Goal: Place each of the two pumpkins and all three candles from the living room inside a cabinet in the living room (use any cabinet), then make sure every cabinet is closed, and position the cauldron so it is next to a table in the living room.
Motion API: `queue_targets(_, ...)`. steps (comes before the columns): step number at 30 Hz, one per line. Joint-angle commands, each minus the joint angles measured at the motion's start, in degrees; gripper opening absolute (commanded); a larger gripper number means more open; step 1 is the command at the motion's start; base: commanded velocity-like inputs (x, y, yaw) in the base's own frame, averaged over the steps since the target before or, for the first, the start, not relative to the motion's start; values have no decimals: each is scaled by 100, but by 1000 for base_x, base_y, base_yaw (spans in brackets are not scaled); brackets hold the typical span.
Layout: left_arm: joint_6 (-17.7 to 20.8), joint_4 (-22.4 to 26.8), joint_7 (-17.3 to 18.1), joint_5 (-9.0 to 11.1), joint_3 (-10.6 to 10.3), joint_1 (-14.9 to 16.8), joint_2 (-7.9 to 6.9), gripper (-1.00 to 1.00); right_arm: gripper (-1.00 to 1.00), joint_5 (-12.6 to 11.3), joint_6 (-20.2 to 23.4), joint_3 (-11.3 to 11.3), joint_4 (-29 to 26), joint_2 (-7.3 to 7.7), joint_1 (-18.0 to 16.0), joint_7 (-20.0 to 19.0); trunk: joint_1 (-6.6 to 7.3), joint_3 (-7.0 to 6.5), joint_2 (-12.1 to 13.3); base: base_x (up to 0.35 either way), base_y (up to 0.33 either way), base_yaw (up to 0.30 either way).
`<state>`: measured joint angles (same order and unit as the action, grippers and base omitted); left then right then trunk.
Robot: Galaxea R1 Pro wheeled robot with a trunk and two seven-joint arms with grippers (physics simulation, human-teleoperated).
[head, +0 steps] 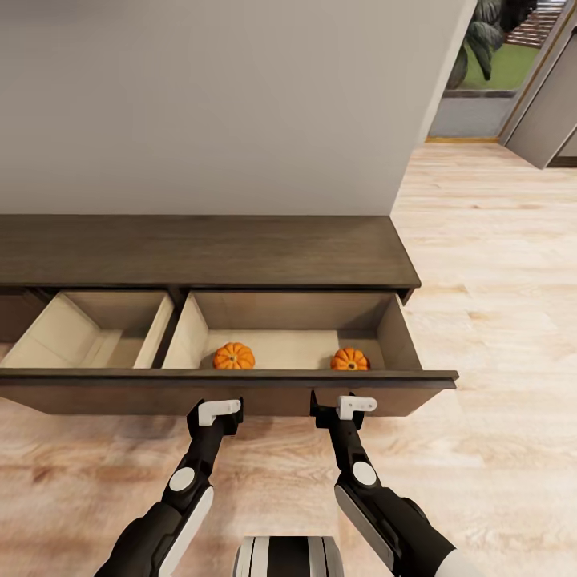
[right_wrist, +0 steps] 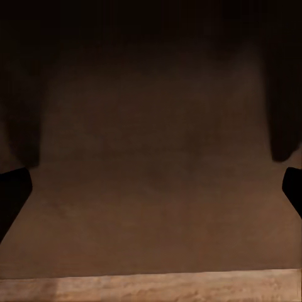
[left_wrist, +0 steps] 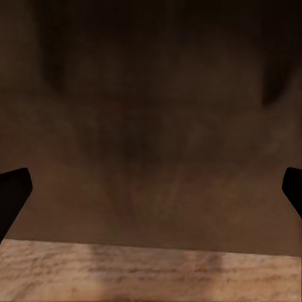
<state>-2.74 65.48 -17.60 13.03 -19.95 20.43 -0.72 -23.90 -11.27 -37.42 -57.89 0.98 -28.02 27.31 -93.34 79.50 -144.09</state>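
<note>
Pumpkins [head: 233, 356] sit inside the pulled-out drawer of the cabinet [head: 200, 250] in the head view, one just beyond the left gripper [head: 218, 412] and the other [head: 350, 359] just beyond the right gripper [head: 346, 406], both resting near the drawer front [head: 240, 393]. Both grippers hang close against that front, below its top edge, with the wood floor [head: 481, 320] under them; from this view I cannot tell how wide their fingers stand. A second compartment, further out past the left gripper, looks empty. In the left wrist view the dark front panel [left_wrist: 151, 126] lies straight ahead, very near, with a strip of floor beneath it, and the two dark fingertips [left_wrist: 12, 195] stand far apart at the picture's edges with nothing between them. The right wrist view shows the same: panel [right_wrist: 151, 157] straight ahead, fingertips [right_wrist: 12, 198] spread wide and empty. The step in hand appears to be pushing the drawer shut. To do it well, both grippers should likely press flat and evenly on the front, level with each other, so the long drawer slides straight and does not skew; a slow push should keep the pumpkins from rolling. No candles show in the drawer, so shutting it now may be premature.
</note>
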Motion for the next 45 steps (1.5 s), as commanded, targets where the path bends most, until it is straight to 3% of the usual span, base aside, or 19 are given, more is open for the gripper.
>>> queue_targets(1, -29, -1, -42, 59, -27, 5, -7, 100, 100, -53, -42, -28, -3, 8, -9, 29, -1, 3, -1, 188, 0, 0)
queue_targets(30, -32, 58, -42, 50, -27, 5, -23, 100, 100, -53, -42, -28, -3, 8, -11, 31, -1, 3, -1, 240, 0, 0)
queue_targets(45, -26, 78, -49, 50, -27, 5, -25, 100, 100, -53, -42, -28, -3, 7, -9, 29, -1, 3, -1, 128, 0, 0)
